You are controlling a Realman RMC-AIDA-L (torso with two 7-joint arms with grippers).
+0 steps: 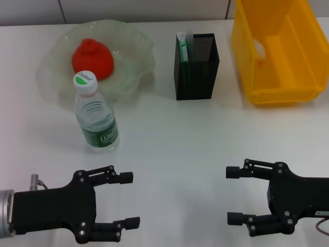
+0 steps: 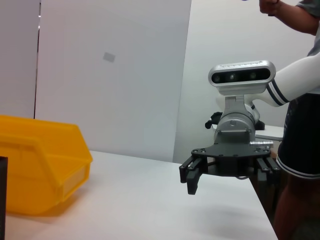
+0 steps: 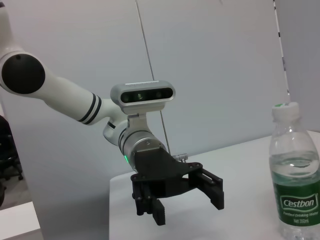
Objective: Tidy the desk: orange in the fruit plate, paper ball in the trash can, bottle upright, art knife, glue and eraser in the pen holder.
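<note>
The orange (image 1: pixel 92 59) lies in the fruit plate (image 1: pixel 139 43) at the back left. In front of it the bottle (image 1: pixel 96 119) (image 3: pixel 295 185) stands upright. The art knife (image 1: pixel 182 49) and a pale stick that looks like the glue (image 1: pixel 189 41) stand in the pen holder (image 1: pixel 198 69). The trash can (image 1: pixel 277 51) (image 2: pixel 40 165) sits at the back right; a white patch on its inner wall may be the paper ball. The eraser is hidden. My left gripper (image 1: pixel 131 199) (image 3: pixel 185 202) and right gripper (image 1: pixel 232 195) (image 2: pixel 231 172) hover open and empty near the desk's (image 1: pixel 175 139) front edge, facing each other.
A person in a grey shirt (image 2: pixel 300 95) stands beyond the desk's end, behind the right arm. Bare tabletop lies between the two grippers and in front of the pen holder.
</note>
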